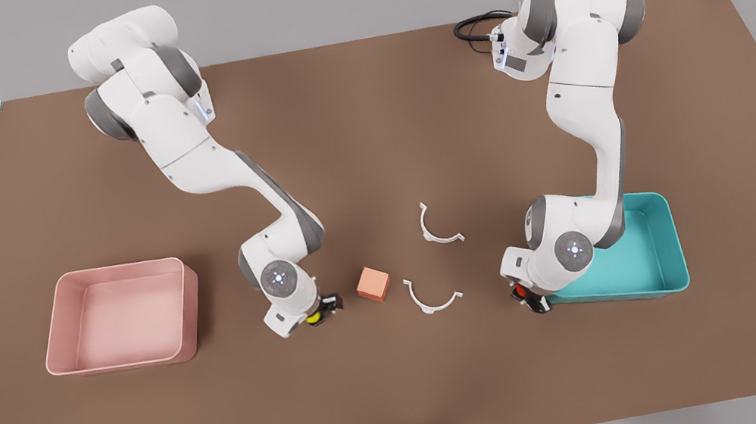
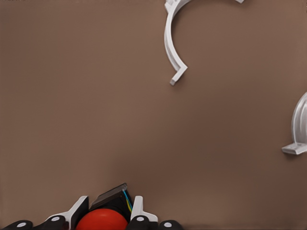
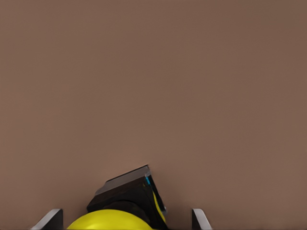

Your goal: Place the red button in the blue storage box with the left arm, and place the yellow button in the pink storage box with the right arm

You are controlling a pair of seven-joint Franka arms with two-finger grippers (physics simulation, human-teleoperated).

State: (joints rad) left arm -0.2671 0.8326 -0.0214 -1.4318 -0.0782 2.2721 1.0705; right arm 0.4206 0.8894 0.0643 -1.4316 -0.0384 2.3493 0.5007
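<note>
Left tool point(image 1: 532, 297) is clamping the red button point(image 2: 101, 219), blue storage box point(image 1: 650, 257) touching-close toward the front view's right. Right tool point(image 1: 322, 312), straddling the yellow button point(image 3: 111, 219) with fingers apart, is sitting some way from the pink storage box point(image 1: 126, 315).

The front view looks steeply down on the whole table point(image 1: 408, 391), facing both arms. Each wrist view sits close above the table; the left wrist view and the front view share the white clips point(image 2: 172, 43).

No legible text, labels, numbers anywhere.
</note>
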